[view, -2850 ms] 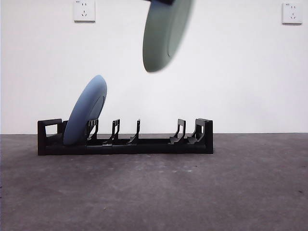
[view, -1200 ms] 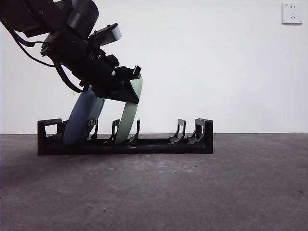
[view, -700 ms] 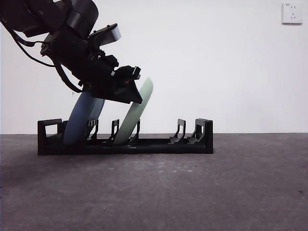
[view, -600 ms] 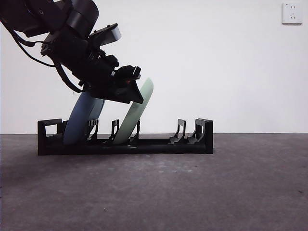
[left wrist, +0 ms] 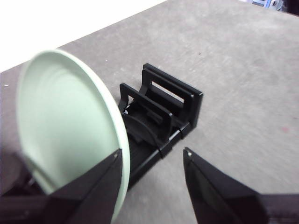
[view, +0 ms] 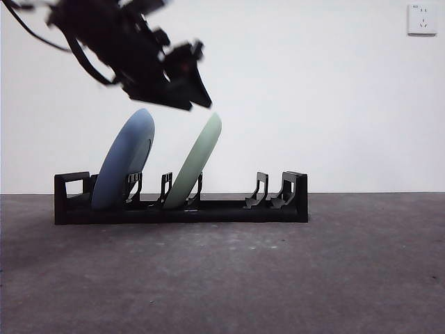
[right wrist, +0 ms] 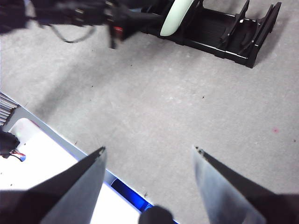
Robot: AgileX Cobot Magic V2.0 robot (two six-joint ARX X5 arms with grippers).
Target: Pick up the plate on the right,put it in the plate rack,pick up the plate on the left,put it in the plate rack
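Green plate (view: 195, 161) leans in plate rack (view: 229, 207) mid slot, blue plate (view: 124, 167) near its left end. Left gripper (view: 182, 90) jaws apart, above green plate, not touching. Right gripper (right wrist: 148, 154) jaws apart, well away.

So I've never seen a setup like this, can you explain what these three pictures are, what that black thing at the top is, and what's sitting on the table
This is a robot with two arms working at a grey table. One picture comes from a low camera looking level across the table; the other two come from cameras on each arm's wrist, so each shows that arm's own two black jaws rising from the bottom edge.

On the table sits a long black plate rack. Two plates lean in its slots: a blue plate near one end and a pale green plate next to it.

The black shape at the top of the level view is the left gripper, just above the green plate. Its jaws are open and hold nothing. The right gripper waits off to the side, open and empty too.
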